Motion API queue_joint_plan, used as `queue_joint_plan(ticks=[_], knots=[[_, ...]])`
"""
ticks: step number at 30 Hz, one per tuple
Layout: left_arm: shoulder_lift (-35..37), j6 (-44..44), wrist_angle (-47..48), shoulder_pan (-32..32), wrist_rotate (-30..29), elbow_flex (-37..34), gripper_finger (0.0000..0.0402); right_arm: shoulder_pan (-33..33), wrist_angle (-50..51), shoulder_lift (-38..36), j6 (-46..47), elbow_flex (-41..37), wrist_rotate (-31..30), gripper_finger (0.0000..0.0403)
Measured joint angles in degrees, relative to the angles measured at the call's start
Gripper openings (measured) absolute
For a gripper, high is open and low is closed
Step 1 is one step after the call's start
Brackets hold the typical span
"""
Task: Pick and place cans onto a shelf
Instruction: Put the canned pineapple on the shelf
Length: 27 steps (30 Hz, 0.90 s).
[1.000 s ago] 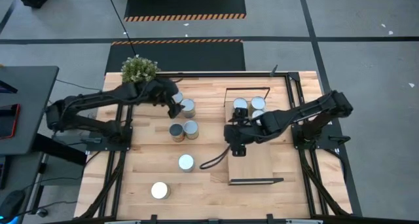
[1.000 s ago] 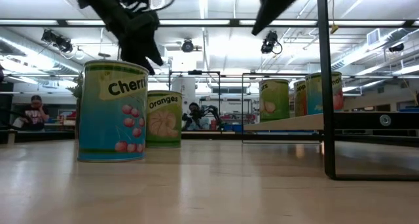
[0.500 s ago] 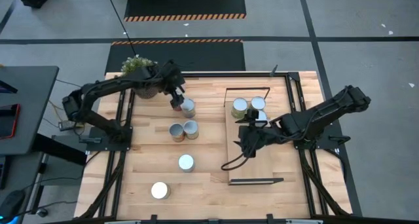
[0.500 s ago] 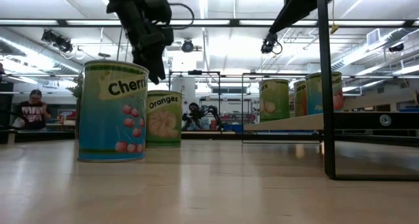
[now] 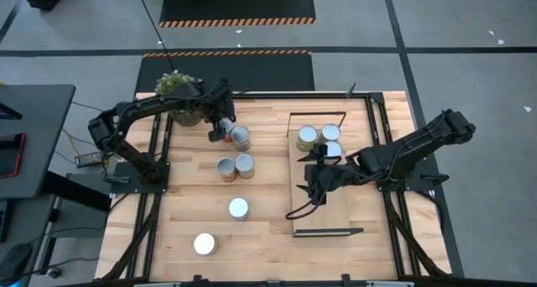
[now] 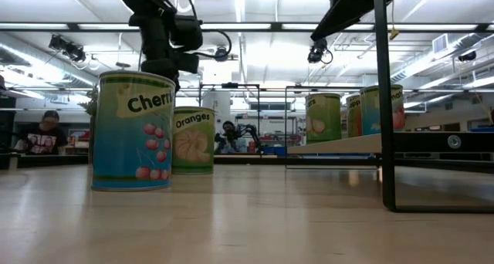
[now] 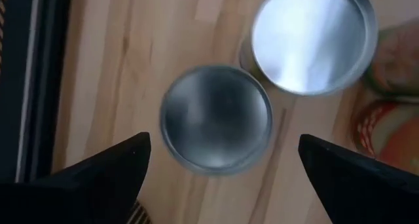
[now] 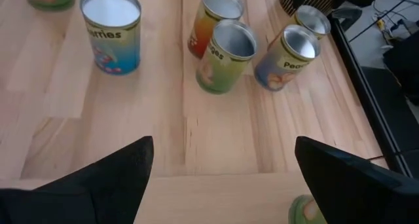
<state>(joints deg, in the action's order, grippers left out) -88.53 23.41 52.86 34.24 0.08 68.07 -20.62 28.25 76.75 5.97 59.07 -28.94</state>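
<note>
Three cans [image 5: 307, 137] stand at the far end of the shelf [image 5: 331, 211]. Several more stand upright on the table, among them a pair [image 5: 244, 164] and a white-topped one [image 5: 204, 244]. My left gripper [image 5: 220, 131] points down, open, over the far-left cans. In the left wrist view a dark-lidded can [image 7: 216, 116] sits below the gripper [image 7: 224, 140], between its spread fingers, untouched, and a brighter-lidded can [image 7: 314, 37] stands beside it. My right gripper [image 5: 312, 186] hangs open over the shelf's middle, slanting toward the table cans [image 8: 226, 47].
A potted plant [image 5: 179, 92] stands at the far left corner, close to my left arm. The shelf's black end frame [image 5: 327, 232] rises at its near end. Bare wood lies between the table cans and the shelf [image 5: 268, 195].
My left gripper has tipped from a slant to steeply downward and rolled, sinking a little over the far-left cans. My right gripper has drawn back slightly toward the table's right edge and tipped up from steeply down to a slant. Both stay open.
</note>
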Motion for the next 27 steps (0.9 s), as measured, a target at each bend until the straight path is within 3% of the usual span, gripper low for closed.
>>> queue_joint_plan(ticks=[13,27], knots=[[-1.81,4.03,4.59,3.88,-4.25,0.00,0.0395,0.39,-1.68,0.02,-0.80,0.00,0.74,0.0379],[-9.09,6.04,1.19,2.34,-5.36,-0.02,0.0395,0.39,-1.88,0.04,-0.79,0.02,2.02,0.0379]])
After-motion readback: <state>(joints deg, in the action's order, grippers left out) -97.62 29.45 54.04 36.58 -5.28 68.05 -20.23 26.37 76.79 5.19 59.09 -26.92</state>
